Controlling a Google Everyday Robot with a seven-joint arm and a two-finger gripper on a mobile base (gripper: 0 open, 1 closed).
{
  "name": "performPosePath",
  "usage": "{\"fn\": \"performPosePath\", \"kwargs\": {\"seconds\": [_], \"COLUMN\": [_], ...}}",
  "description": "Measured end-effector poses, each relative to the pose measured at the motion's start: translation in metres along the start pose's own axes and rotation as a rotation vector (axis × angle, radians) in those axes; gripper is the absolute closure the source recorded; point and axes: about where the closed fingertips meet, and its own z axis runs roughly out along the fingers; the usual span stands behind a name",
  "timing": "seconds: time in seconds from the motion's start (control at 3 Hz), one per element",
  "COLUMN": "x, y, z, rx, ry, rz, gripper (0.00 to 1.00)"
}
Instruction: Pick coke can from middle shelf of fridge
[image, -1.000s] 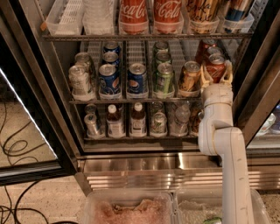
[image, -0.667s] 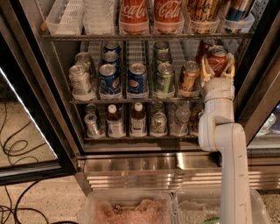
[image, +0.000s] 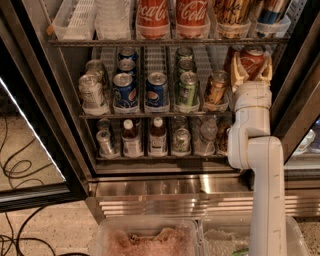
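My gripper is at the right end of the middle shelf of the fridge. It is shut on the red coke can, with one pale finger on each side of it. The can is held upright, above the shelf's front rail and just under the rack above. My white arm rises from the lower right and hides the shelf's right end behind it.
A gold-orange can stands just left of the gripper, then green, blue and silver cans. Coca-Cola cans and other cans stand on the rack above, small brown bottles on the one below. The glass door hangs open at left. Clear bins sit below.
The gripper has risen and shifted slightly right with the coke can in it, so the can now sits higher above the shelf. The other cans have not moved.
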Motion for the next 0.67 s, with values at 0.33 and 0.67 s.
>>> {"fn": "performPosePath", "kwargs": {"seconds": [0.33, 0.67], "x": [-0.014, -0.022], "y": [-0.008, -0.026], "z": [-0.007, -0.032], "rx": [-0.028, -0.054], "ry": [-0.011, 0.029], "rz": [-0.036, -0.102], "gripper": [1.00, 1.00]}}
